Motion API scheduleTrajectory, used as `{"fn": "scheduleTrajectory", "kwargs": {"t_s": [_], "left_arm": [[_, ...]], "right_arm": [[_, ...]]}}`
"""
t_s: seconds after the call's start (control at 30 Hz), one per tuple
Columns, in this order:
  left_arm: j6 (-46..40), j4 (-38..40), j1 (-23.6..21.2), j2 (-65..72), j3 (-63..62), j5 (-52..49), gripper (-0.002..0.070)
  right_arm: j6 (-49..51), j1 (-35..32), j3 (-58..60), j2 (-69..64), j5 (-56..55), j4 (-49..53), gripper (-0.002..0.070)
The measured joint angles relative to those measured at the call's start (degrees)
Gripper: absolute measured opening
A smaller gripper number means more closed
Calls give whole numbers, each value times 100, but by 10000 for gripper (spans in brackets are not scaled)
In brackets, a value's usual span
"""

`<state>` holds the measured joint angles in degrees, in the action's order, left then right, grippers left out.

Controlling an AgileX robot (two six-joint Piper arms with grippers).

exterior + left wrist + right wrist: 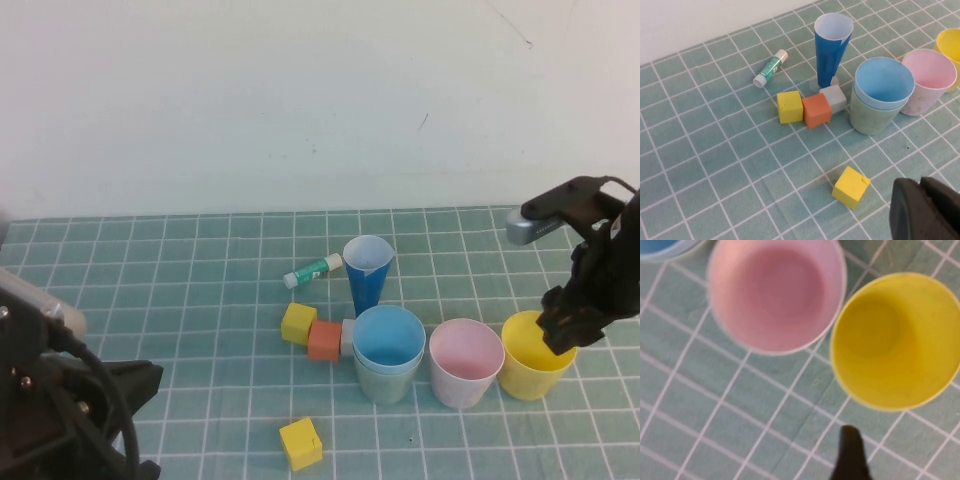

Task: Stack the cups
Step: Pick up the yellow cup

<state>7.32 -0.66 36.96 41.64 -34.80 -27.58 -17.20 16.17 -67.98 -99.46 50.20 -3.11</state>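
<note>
Right gripper (556,330): hangs over the yellow cup at the right of the table. Its jaws are spread; one dark fingertip (852,450) shows outside the cup's rim, above the mat.
Yellow cup (534,355): upright, mouth up, rightmost of the row; nothing is seen inside it in the right wrist view.
Pink cup (465,362): upright, just left of the yellow cup, close beside it.
Light blue cup (389,336): nested inside the green cup (386,380), rim standing a little above the green rim; this pair sits left of the pink cup.
Dark blue cone cup (367,272): upright, white inside, just beyond the nested pair.
Blocks: a yellow block (298,323), an orange block (324,340) and a grey block (348,337) lie in a touching row left of the nested pair; a second yellow block (301,443) lies apart, nearer the robot.
Glue stick (312,270): lies on its side, left of the cone cup.
Left gripper (927,210): clenched, holding nothing, at the near left, well apart from all cups.
Surface (180,290): green mat ruled with a white grid.
Room: a plain white wall (300,100) rises behind the far edge of the mat.
</note>
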Motion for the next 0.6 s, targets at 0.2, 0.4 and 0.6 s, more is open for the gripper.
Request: {"fn": "scheduleTrajectory", "kwargs": {"t_s": [0.2,0.4,0.6], "left_arm": [[0,0,0,0,0,-13,-1],[0,-24,0,0,0,-16,-1],[0,-33,0,0,0,-25,-1]], "right_arm": [[115,-231,-31,-788,-524,-71,494],[148,-295,-281,-1516,-916,-215,418],[155,-295,-632,-1910,-959,-302,188]]}}
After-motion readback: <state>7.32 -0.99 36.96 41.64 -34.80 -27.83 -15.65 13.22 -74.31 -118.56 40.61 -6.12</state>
